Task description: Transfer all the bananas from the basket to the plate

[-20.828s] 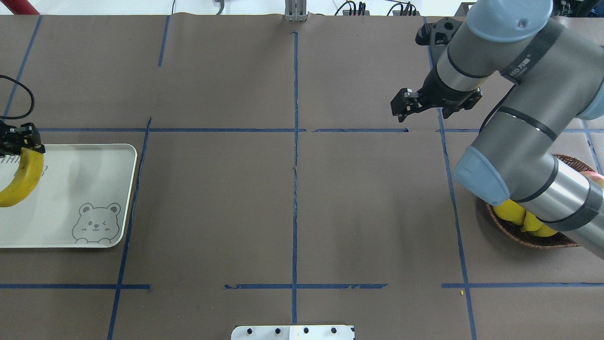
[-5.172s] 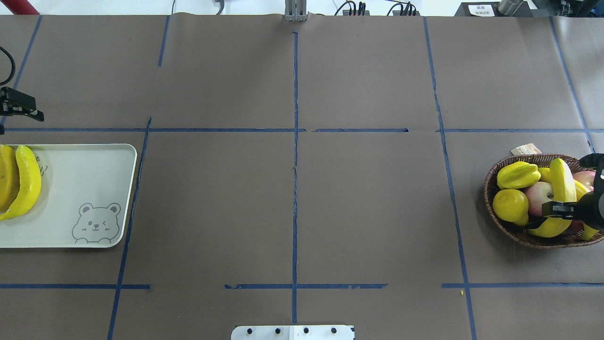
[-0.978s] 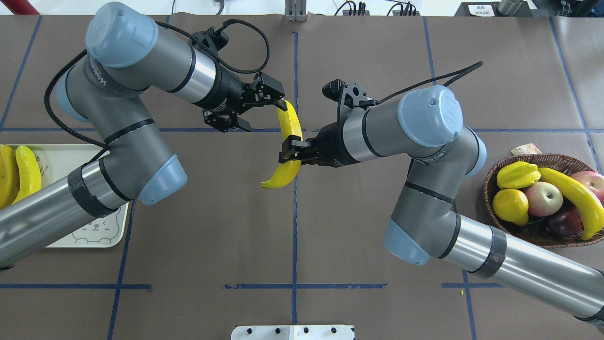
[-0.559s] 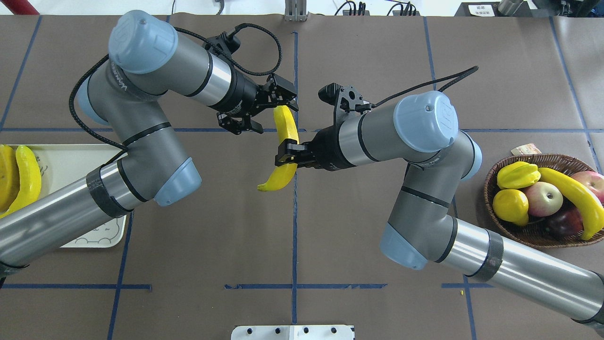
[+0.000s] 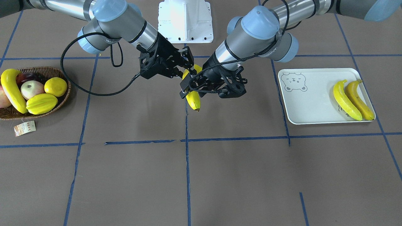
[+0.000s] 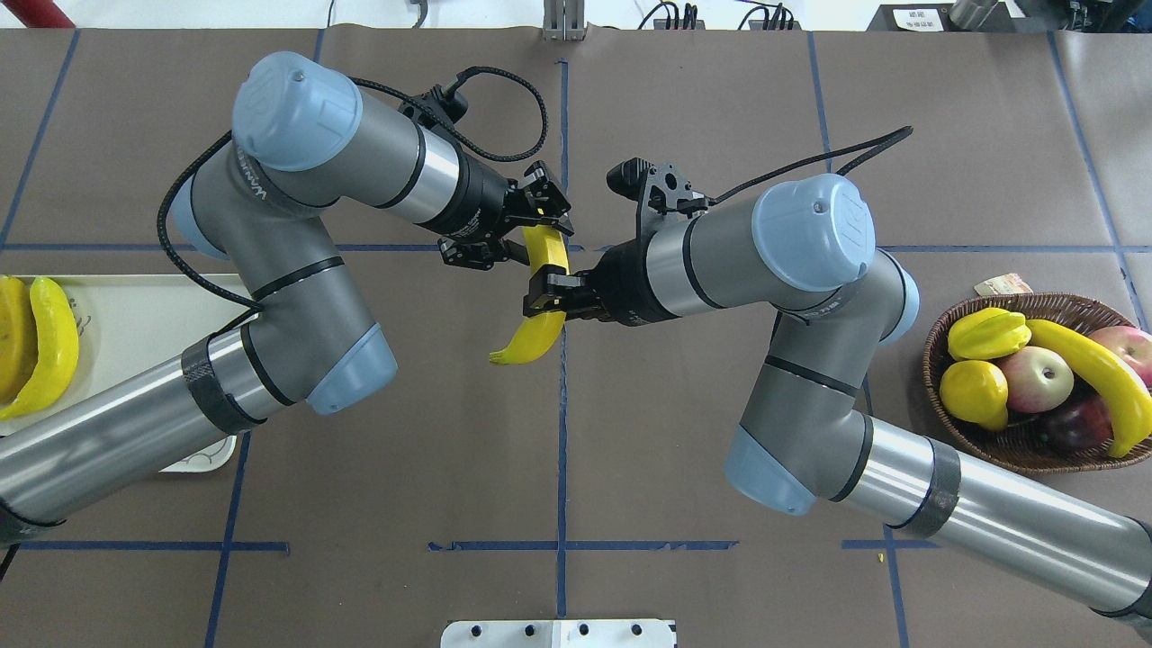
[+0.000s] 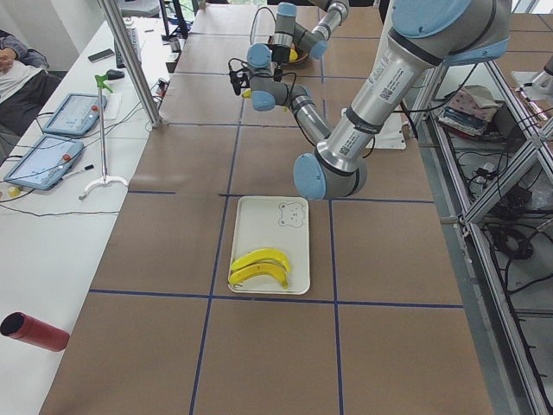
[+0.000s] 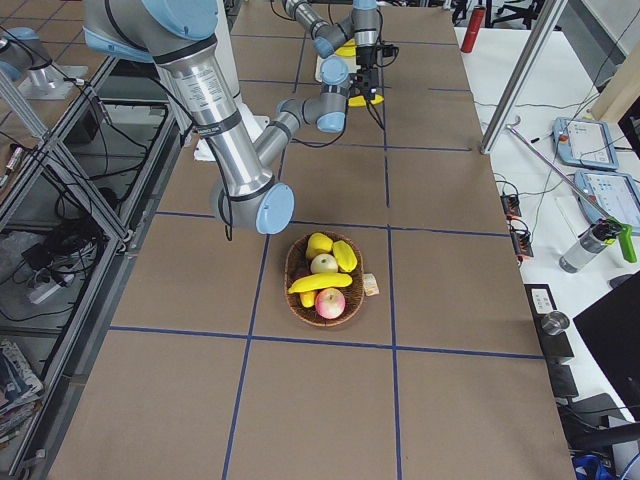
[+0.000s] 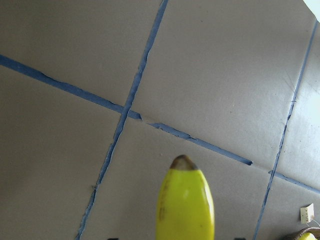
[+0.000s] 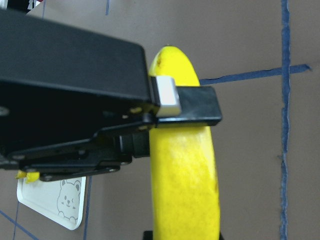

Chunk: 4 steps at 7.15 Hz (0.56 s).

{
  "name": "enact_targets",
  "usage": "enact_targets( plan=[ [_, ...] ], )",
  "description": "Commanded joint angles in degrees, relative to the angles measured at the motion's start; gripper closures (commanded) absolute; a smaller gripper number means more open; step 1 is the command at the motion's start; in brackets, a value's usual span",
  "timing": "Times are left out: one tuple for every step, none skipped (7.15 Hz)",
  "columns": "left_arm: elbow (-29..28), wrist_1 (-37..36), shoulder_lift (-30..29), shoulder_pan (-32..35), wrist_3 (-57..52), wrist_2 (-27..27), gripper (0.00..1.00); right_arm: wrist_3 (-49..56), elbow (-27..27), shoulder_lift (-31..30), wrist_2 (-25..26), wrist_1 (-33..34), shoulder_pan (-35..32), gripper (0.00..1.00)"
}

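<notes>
Nearest the robot, well off to the right of the held banana [image 6: 533, 335], the basket [image 6: 999, 453] sits on the desk [image 6: 405, 504]. One banana [image 6: 1093, 373] lies in it across the other fruit, next to an apple [image 6: 1035, 378], a starfruit [image 6: 987, 333] and a lemon [image 6: 972, 393]. About as near, well off to the held banana's left, is the plate [image 6: 135, 310], partly under the left arm. Two yellow bananas lie on it side by side, touching, at its outer end. The held banana itself hangs above the middle of the desk, its free tip pointing toward the robot and a little to the left. The right end effector [image 6: 547, 297] is clamped narrow across the held banana's middle. Just beyond it, at the held banana's far end, the left end effector [image 6: 531, 238] has its jaws set on either side of the fruit. One finger lies against the peel in the right wrist view, but I cannot tell whether the jaws grip it or merely straddle it.
</notes>
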<state>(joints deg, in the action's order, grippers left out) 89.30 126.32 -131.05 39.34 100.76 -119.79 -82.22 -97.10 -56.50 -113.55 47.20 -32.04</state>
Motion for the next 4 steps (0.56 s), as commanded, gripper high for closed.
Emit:
enact_targets(
  plan=[
    [-0.01,0.16,0.10,0.04,0.22,0.08,0.46,-0.13,-0.02,-0.01,0.00,0.00,0.05,0.93],
    [-0.01,0.16,0.10,0.04,0.22,0.08,0.53,-0.13,-0.02,-0.01,0.00,0.00,0.05,0.93],
    [-0.01,0.07,0.10,0.04,0.31,0.08,0.89,-0.13,-0.02,-0.01,0.00,0.00,0.05,0.92],
    [-0.01,0.16,0.27,0.21,0.31,0.08,1.00,-0.22,0.07,-0.01,0.00,0.08,0.05,0.84]
  ],
)
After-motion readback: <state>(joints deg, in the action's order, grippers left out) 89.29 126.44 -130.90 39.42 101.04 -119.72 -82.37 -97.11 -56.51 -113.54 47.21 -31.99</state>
